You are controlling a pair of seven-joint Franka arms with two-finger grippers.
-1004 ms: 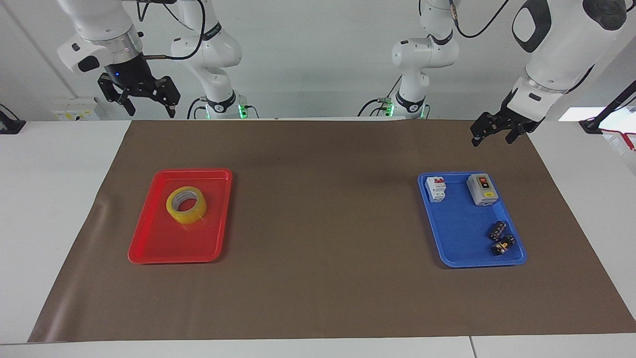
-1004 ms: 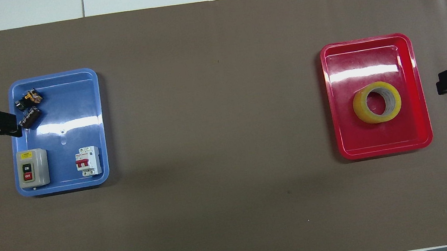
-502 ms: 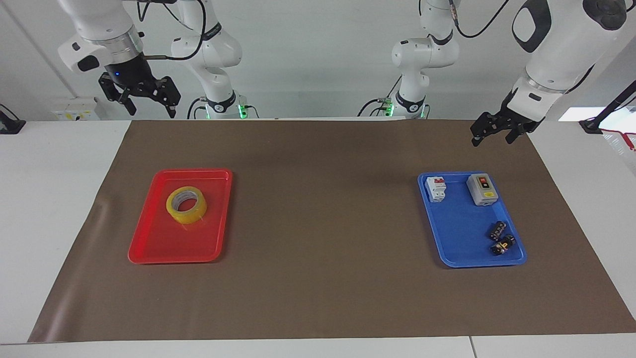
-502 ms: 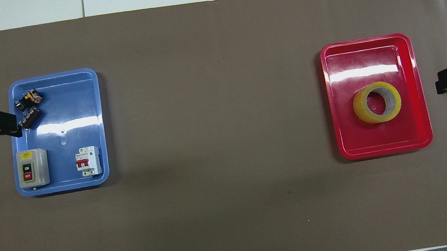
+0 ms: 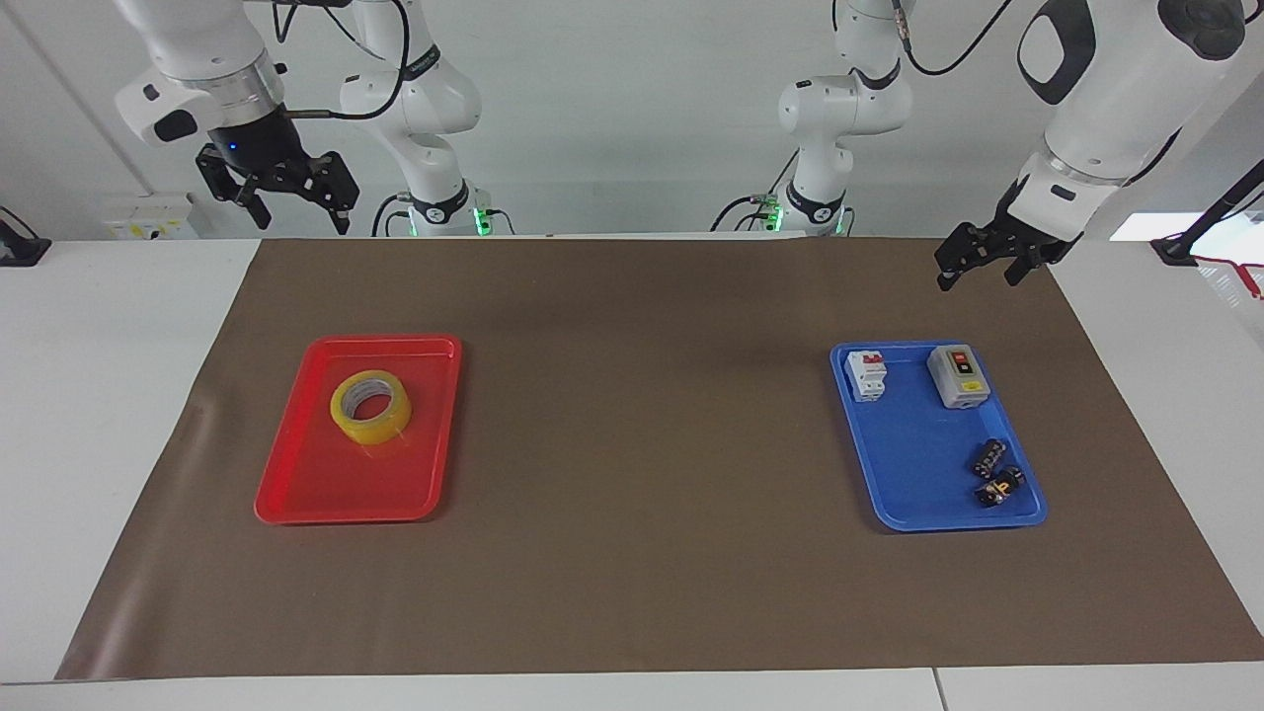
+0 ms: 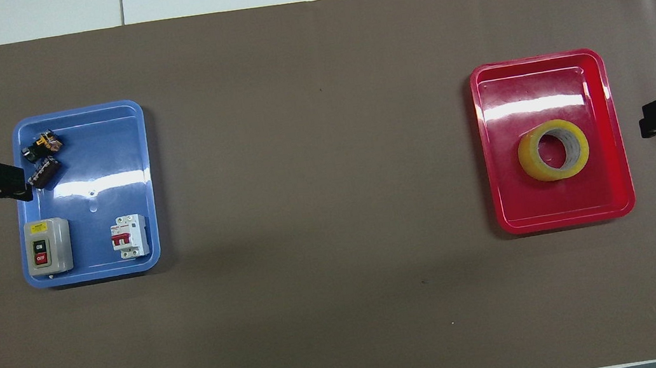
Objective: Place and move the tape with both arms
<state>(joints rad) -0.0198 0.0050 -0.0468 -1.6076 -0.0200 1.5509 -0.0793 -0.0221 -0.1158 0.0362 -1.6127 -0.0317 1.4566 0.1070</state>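
A brown mat [image 5: 642,553] covers most of the white table [image 5: 99,395]. A red tray [image 5: 296,484] lies on it toward the right arm's end, and a blue tray [image 5: 918,464] toward the left arm's end. The blue tray holds a grey switch box [image 5: 958,376] and a white circuit breaker [image 5: 867,375] side by side at its robot-side end, and two small dark components [image 5: 995,476] farther from the robots.
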